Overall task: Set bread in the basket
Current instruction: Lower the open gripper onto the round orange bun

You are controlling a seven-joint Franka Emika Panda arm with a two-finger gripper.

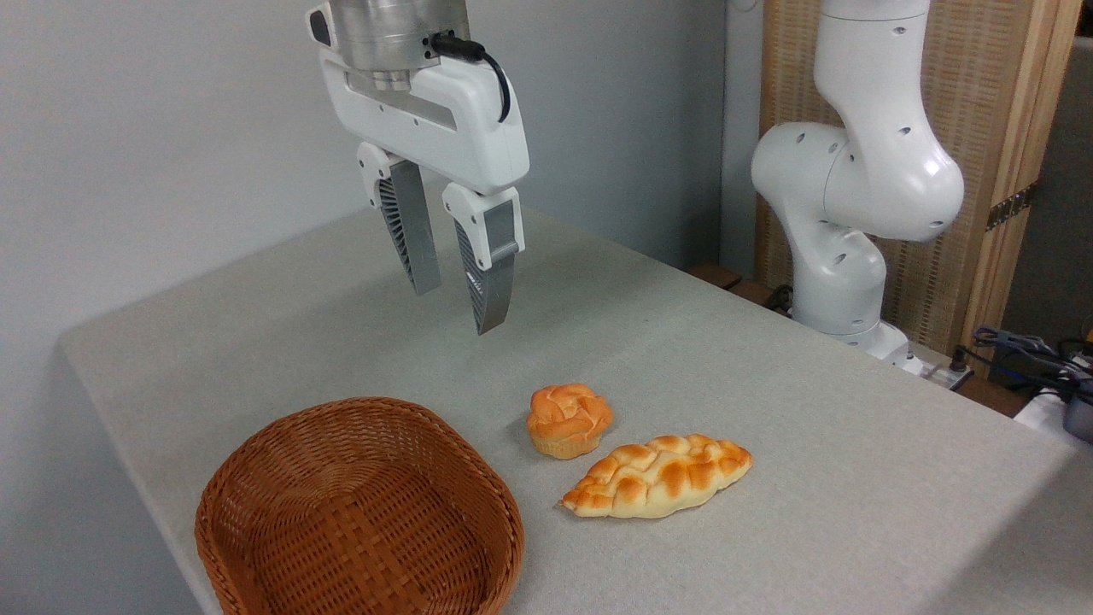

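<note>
The bread (569,419), a small round orange-golden bun with a knotted top, sits on the grey table just right of the basket. The basket (359,512), brown woven wicker and shallow, stands at the front left with nothing inside it. My gripper (458,309) hangs well above the table, up and to the left of the bun, its two ribbed grey fingers (488,282) pointing down. The fingers stand apart with nothing between them.
A longer braided loaf (657,475) lies right beside the bun, to its lower right. The arm's white base (845,222) stands at the table's far right edge, with cables (1025,350) beyond it. The table (768,384) ends close to the left of the basket.
</note>
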